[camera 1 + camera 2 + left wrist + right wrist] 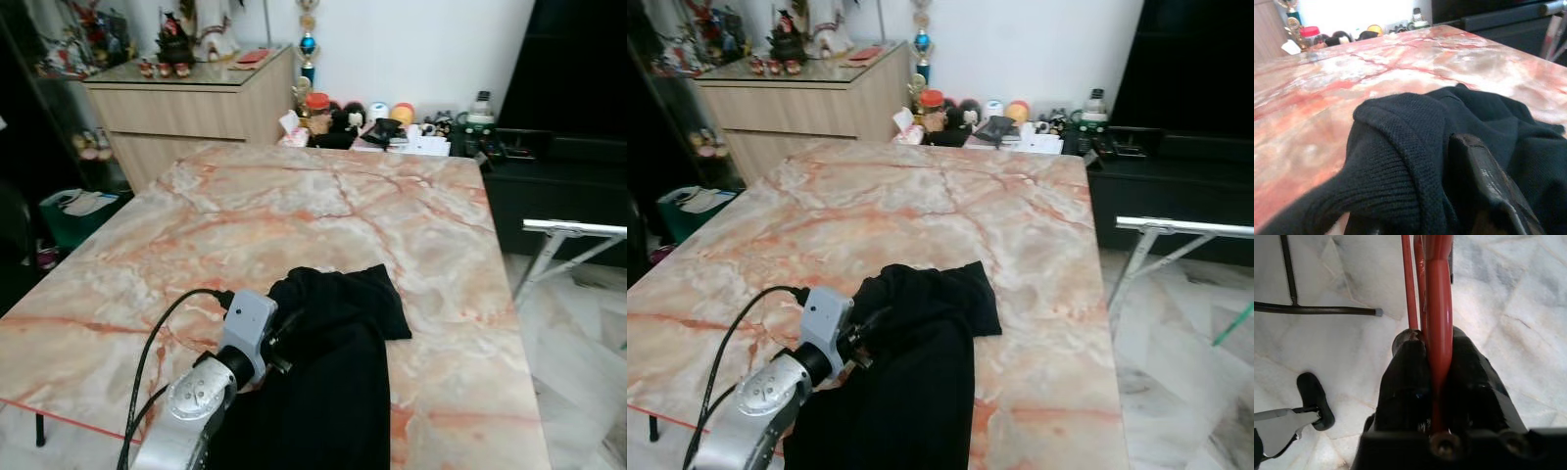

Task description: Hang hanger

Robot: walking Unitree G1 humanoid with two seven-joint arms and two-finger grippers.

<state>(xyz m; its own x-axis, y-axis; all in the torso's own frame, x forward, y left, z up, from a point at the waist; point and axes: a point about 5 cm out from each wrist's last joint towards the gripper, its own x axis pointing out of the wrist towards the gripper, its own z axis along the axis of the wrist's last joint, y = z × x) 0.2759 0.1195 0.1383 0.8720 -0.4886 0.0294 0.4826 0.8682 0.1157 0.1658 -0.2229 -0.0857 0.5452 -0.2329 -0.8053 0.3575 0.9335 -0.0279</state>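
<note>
A black knitted garment (333, 362) lies crumpled at the near edge of the marble table (323, 206), partly hanging over the front. My left gripper (287, 340) reaches into its left side, and a thick fold (1396, 147) is bunched beside one black finger (1488, 186); the jaws look open around the fabric. In the right wrist view my right gripper (1437, 340) is shut on the thin bar of a red hanger (1439, 284), held low over the tiled floor. The rest of the hanger runs out of the picture.
Toys, a bottle and other small clutter (392, 122) line the table's far end. A wooden cabinet (186, 108) stands at the back left and a dark TV unit (558, 157) at the right. A white metal frame (573, 230) stands beside the table's right edge. A black rod (1312, 309) lies on the floor.
</note>
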